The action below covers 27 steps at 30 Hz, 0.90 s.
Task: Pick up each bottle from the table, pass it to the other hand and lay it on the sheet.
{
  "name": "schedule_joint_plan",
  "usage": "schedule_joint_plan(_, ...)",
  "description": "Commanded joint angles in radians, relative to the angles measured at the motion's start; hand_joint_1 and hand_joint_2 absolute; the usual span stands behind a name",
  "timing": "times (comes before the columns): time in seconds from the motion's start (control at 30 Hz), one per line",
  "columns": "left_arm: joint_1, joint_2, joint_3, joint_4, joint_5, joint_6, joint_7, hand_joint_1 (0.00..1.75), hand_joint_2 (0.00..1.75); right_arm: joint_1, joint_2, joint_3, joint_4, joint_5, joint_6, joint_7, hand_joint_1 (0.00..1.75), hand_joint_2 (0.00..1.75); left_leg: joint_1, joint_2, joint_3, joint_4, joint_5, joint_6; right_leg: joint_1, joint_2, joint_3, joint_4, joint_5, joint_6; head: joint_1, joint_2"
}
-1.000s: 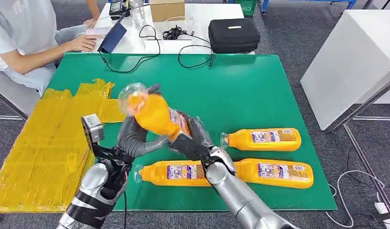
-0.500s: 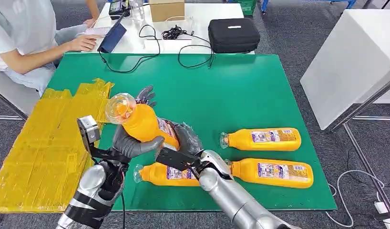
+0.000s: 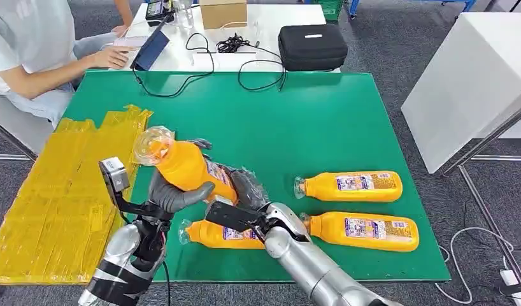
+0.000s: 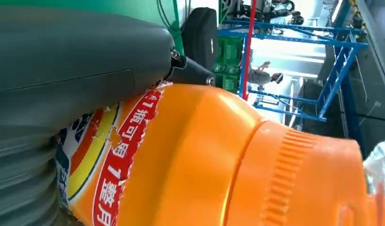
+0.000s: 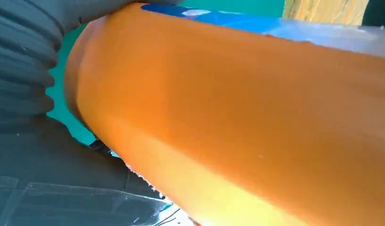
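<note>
Mid-handover near the tabletop's front-left: orange bottle (image 3: 185,167) gripped by left hand (image 3: 175,191), right hand (image 3: 245,191) seemingly still cupping its base; next, release rightward grip, carry to yellow sheet (image 3: 60,191).

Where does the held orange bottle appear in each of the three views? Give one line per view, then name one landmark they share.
Head view: the held bottle is left of centre, tilted, cap toward the yellow sheet.
Left wrist view: it runs from lower centre to the right edge, beside the left robot hand.
Right wrist view: its orange body spans most of the picture.
Shared landmark: the green table.
</note>
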Motion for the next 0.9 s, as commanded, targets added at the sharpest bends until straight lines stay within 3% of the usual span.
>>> schedule_joint_plan(0.03,-0.069,-0.032,-0.003,0.081,0.014,0.017,0.017,1.75,1.75,-0.003,-0.005,0.134,0.033,0.018,-0.005,-0.025,1.75,1.75,0.001,-0.001,0.002,0.0,0.0,-0.001,0.001,-0.002,0.003,-0.001,-0.001,-0.001,0.0,0.0)
schedule_joint_plan(0.3,-0.068,-0.03,-0.001,0.08,0.016,0.019,0.016,1.75,1.75,-0.001,-0.01,0.131,0.027,0.018,-0.011,-0.023,1.75,1.75,0.001,-0.002,0.003,0.0,-0.001,-0.001,0.001,-0.002,0.003,0.0,-0.001,-0.001,0.0,0.0)
schedule_joint_plan(0.43,-0.059,-0.027,0.024,0.067,0.036,0.05,0.016,1.75,1.75,0.027,-0.031,0.076,-0.039,-0.009,-0.081,-0.036,1.75,1.75,0.001,-0.002,0.002,0.0,0.0,-0.001,0.001,-0.002,0.003,-0.001,-0.001,-0.001,0.0,0.0)
schedule_joint_plan(0.47,-0.055,-0.023,0.033,0.061,0.039,0.062,0.015,1.75,1.75,0.037,-0.043,0.058,-0.068,-0.019,-0.086,-0.036,0.09,1.75,0.001,-0.002,0.004,0.0,-0.001,-0.001,0.001,-0.003,0.005,0.0,-0.002,-0.001,0.0,0.0)
schedule_joint_plan(0.5,-0.05,-0.019,0.045,0.056,0.034,0.083,0.012,1.75,1.75,0.055,-0.053,0.033,-0.108,-0.043,-0.09,-0.045,0.0,1.75,0.001,-0.002,0.001,0.0,0.0,-0.001,0.001,-0.002,0.002,-0.001,-0.001,-0.001,0.0,0.0)
schedule_joint_plan(0.53,-0.042,-0.009,0.062,0.046,0.017,0.116,0.002,1.75,1.75,0.085,-0.074,-0.003,-0.185,-0.081,-0.085,-0.051,0.0,0.0,0.001,-0.003,0.004,0.0,-0.001,-0.001,0.001,-0.004,0.005,-0.001,-0.002,-0.001,0.0,0.0)
schedule_joint_plan(0.6,-0.039,0.008,0.083,0.035,-0.029,0.167,-0.023,1.75,1.75,0.139,-0.109,-0.057,-0.324,-0.146,-0.065,-0.058,0.0,0.0,0.0,-0.002,0.001,0.0,0.0,-0.001,0.0,-0.002,0.001,0.0,-0.001,-0.001,0.0,0.0)
schedule_joint_plan(0.7,-0.047,0.046,0.099,0.02,-0.354,0.403,-0.118,1.75,1.75,0.231,-0.166,-0.14,-0.56,-0.199,-0.064,-0.06,0.0,0.0,0.001,-0.002,0.001,0.001,-0.001,-0.001,0.001,-0.003,0.002,0.001,-0.002,-0.001,0.0,0.0)
schedule_joint_plan(0.73,-0.053,0.057,0.101,0.017,-0.513,0.507,-0.133,1.75,1.75,0.263,-0.19,-0.164,-0.64,-0.211,-0.049,-0.065,0.0,1.75,0.0,-0.003,0.0,0.0,0.0,-0.001,0.0,-0.003,0.001,0.0,-0.001,-0.001,0.0,0.0)
schedule_joint_plan(0.8,-0.056,0.068,0.114,0.002,-0.66,0.576,-0.123,1.75,1.75,0.302,-0.205,-0.2,-0.725,-0.226,-0.035,-0.07,0.0,1.75,0.0,-0.003,0.001,0.0,-0.001,-0.001,0.0,-0.004,0.002,0.001,-0.002,-0.001,-0.001,0.0)
schedule_joint_plan(0.9,-0.061,0.078,0.13,0.004,-0.729,0.565,-0.088,1.75,1.75,0.325,-0.211,-0.221,-0.768,-0.227,-0.024,-0.073,0.0,1.75,0.0,-0.005,0.0,0.001,-0.001,-0.001,0.0,-0.005,0.001,0.001,-0.002,-0.001,0.0,0.0)
